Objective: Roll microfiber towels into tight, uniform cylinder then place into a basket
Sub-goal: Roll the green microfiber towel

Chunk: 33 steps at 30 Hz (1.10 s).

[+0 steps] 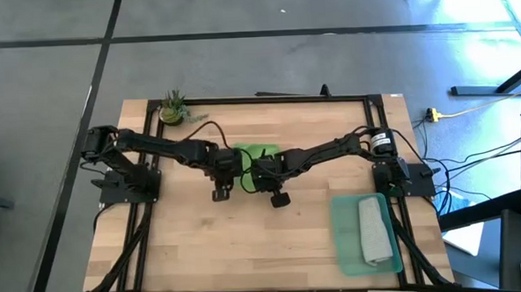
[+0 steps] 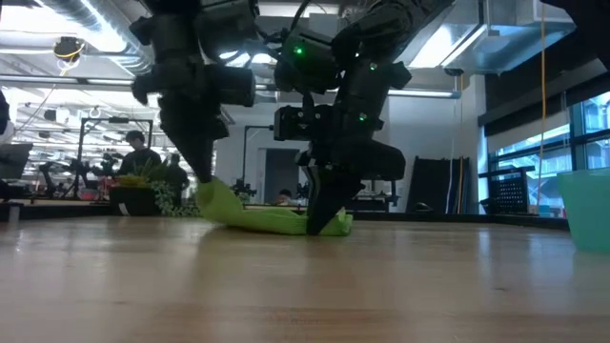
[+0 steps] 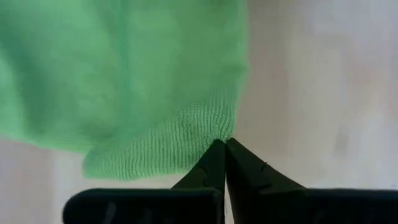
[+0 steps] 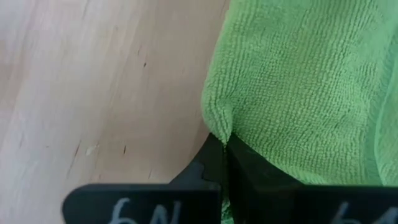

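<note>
The bright green towel (image 1: 255, 152) lies bunched at the table's middle, also seen in the low view (image 2: 272, 219). My left gripper (image 1: 233, 171) is shut on its left corner, and my right gripper (image 1: 260, 174) is shut on its right end. In the low view my left gripper (image 2: 204, 183) holds its corner a little above the wood. My right gripper (image 2: 320, 225) is down at the table. The grey towel (image 1: 375, 231) lies rolled in the teal basket (image 1: 346, 239) at the near right. My left gripper pinches a corner of the green towel (image 3: 211, 132) between its two fingers, coming from above and pointing down. That corner (image 2: 212, 195) is lifted a little. The rest of the cloth slopes down to the table. My right gripper pinches the towel's edge at a corner (image 4: 219, 127) between its two fingers, coming from above and pointing down. The cloth puckers into a small fold at the fingers. This end (image 2: 334, 227) rests on the table.
A small potted plant (image 1: 172, 108) stands at the far left corner. The basket's wall (image 2: 586, 210) shows at the right of the low view. Bare wood (image 1: 247, 243) lies between the towel and the table's near edge.
</note>
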{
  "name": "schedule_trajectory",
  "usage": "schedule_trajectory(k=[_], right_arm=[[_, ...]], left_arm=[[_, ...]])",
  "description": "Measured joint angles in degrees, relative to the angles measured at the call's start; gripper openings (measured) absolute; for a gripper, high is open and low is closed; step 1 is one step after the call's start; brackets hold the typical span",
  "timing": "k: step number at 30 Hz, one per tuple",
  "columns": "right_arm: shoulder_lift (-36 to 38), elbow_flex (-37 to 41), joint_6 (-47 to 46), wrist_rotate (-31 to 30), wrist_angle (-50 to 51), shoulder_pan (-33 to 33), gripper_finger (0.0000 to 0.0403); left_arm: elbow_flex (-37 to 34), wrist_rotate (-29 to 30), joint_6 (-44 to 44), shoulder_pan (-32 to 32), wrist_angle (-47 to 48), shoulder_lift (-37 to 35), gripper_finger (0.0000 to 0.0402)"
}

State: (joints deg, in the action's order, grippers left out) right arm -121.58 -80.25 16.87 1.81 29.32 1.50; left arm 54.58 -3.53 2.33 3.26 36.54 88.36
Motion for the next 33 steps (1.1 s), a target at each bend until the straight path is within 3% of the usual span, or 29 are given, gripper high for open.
schedule_trajectory(k=[5, 11, 23, 33], right_arm=[[0.00, 0.00, 0.10, 0.02, -0.39, -0.30, 0.0004], [0.00, 0.02, 0.24, 0.24, -1.27, -0.51, 0.0004], [-0.04, 0.00, 0.32, 0.88, -1.75, -0.50, 0.0004], [-0.11, -0.02, 1.24, 1.28, -2.01, -0.55, 0.0003]], left_arm=[[0.12, -5.63, 1.01, 0.14, 4.80, -0.02, 0.0000], [0.12, -1.79, 2.63, 0.84, 2.91, -0.02, 0.0000], [0.01, -0.43, 3.54, 6.68, -1.63, 1.06, 0.0000], [0.10, 1.67, 3.54, 9.32, -4.53, 10.17, 0.0000]])
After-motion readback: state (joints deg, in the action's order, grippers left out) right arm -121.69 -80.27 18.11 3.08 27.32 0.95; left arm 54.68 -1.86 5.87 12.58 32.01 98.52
